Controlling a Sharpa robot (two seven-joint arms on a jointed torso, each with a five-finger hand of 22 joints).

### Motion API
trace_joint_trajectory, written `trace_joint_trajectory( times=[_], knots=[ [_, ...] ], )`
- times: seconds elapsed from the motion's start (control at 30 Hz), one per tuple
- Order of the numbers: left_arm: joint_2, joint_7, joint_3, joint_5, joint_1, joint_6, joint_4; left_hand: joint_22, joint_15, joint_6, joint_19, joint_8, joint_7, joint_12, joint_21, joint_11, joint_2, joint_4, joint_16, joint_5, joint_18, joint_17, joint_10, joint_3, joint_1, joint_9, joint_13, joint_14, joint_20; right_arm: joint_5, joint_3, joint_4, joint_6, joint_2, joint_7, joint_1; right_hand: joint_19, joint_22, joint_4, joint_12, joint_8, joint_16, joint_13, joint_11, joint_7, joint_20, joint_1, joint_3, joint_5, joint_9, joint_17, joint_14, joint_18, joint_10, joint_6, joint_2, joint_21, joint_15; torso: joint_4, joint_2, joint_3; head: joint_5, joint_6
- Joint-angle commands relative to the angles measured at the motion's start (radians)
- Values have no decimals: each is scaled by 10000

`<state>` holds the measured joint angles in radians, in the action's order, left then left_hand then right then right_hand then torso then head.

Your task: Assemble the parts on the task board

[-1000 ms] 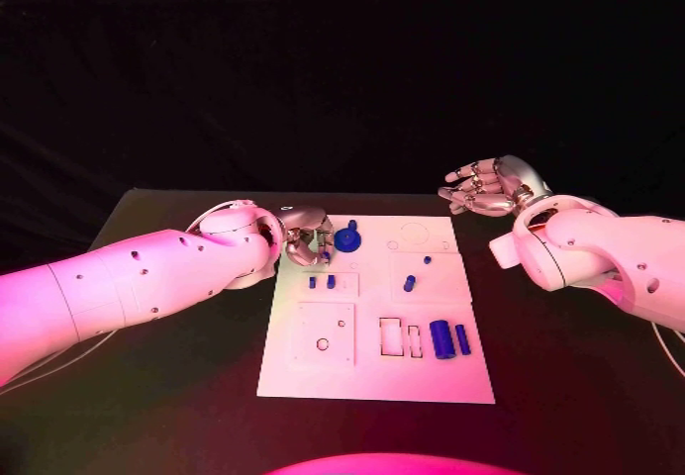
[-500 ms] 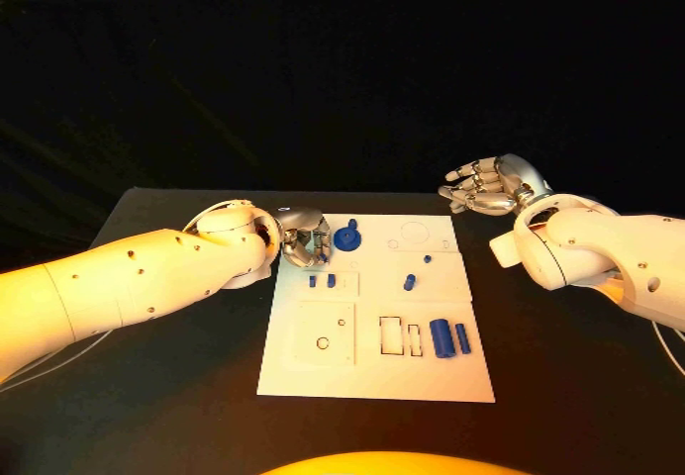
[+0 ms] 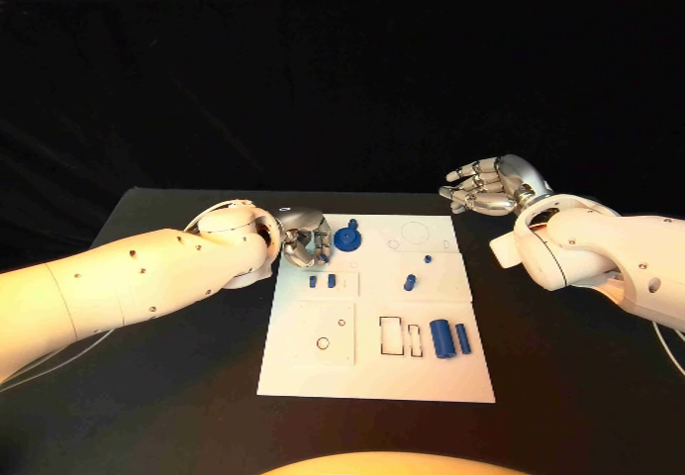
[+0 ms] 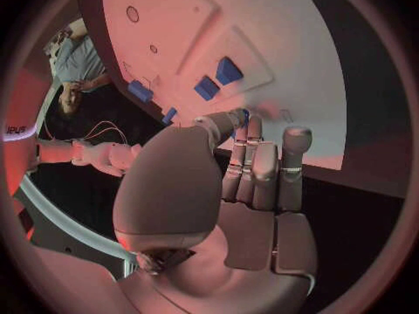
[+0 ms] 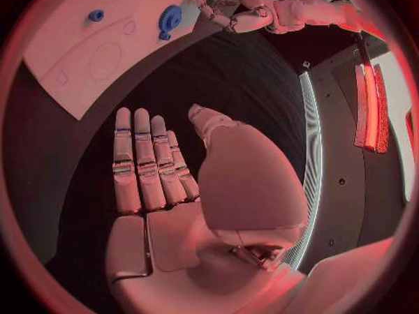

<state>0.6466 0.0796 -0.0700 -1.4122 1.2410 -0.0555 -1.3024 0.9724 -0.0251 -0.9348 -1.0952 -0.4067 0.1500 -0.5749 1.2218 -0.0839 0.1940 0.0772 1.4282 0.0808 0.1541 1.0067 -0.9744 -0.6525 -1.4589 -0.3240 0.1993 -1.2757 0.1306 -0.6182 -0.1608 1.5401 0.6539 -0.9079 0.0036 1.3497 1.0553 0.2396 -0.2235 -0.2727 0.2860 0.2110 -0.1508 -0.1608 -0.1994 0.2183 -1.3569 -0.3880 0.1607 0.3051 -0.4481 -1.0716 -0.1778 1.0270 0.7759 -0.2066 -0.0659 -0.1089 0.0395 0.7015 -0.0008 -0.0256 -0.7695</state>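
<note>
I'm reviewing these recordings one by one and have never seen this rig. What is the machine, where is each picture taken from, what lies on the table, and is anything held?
It is a robot with two white arms ending in silver hands. The head view looks down at a black table from the robot's head; the two round pictures come from cameras behind each wrist.

A white task board lies mid-table, carrying small blue parts: a round disc, little pegs and two cylinders.

The left hand sits curled at the board's far left corner beside the disc; whether it holds anything cannot be told. The right hand hovers off the board, open and holding nothing.
</note>
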Motion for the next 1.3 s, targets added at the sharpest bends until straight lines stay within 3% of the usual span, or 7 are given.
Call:
trace_joint_trajectory(
  times=[0.03,0.43,1.3],
  knots=[
    [-33,-82,-19,22,-10,87,9,53,29,-72,-38,14,-10,47,31,-10,13,-76,60,-45,-151,55,-56,-1,85,-11,8,-55,10,-36,2,6,-67,5,109,-5,-44,-16,65,67,-36,-41,13,-18,-302,31,108,-13,46,-9,17,5,-55,-24,-40,-29,38,-35,1,7,-5,10,-10],
    [-44,-227,-37,159,-11,-59,3,214,38,-110,-169,28,-15,62,129,3,12,-100,110,-49,-187,194,-122,4,86,-24,17,-146,7,-36,2,-8,-65,14,114,-5,-59,-43,75,67,-35,-62,28,-21,-305,37,113,-13,47,-13,27,16,-55,-29,-41,-27,39,-41,6,0,-4,15,-22],
    [-134,-100,-68,288,-12,260,49,206,41,-151,-164,57,-14,109,128,2,24,-97,130,-56,-184,195,-169,31,144,-40,22,-167,3,-37,2,-15,-83,31,113,-7,-70,-61,82,66,-34,-75,38,-23,-306,40,115,-13,47,-15,34,22,-55,-32,-42,-24,40,-44,4,5,4,19,-48]
  ],
)
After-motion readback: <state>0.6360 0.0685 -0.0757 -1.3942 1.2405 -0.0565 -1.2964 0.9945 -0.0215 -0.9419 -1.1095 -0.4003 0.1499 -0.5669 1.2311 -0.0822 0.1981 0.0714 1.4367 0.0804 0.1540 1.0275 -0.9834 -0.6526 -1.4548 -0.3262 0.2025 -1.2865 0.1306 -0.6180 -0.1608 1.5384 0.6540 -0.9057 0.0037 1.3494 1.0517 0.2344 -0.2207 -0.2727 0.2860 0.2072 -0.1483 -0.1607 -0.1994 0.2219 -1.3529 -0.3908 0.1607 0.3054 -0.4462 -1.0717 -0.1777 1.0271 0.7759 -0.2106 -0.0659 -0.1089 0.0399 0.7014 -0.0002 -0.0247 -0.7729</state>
